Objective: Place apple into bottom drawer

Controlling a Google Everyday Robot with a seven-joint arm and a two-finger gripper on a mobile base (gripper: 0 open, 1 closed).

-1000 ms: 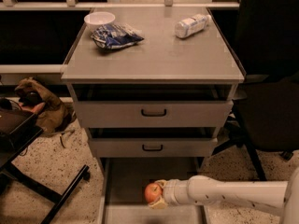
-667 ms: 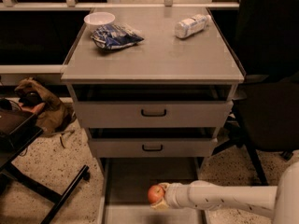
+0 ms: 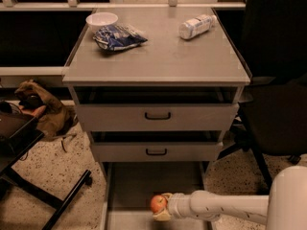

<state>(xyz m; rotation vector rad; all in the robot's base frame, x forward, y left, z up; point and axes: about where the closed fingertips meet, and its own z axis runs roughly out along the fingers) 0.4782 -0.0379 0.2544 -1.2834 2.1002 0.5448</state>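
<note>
Lower centre, over bottom drawer (image 3: 144,183): placing step, gripper (image 3: 160,208) fingers (image 3: 162,216) seemingly clasping apple (image 3: 156,203); next, lower, release.

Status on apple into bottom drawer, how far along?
Done: the bottom drawer is open, and the apple is gripped by the end effector. In hand: the apple is held over the drawer floor, near the front. Left: release and withdraw. Whether it touches the floor isn't clear.

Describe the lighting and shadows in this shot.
Camera view: warm, dim light; the cabinet top is brightest, recesses above the upper drawers go black, the bottom drawer is dusky, yet the apple held by the gripper over it shows red.
</note>
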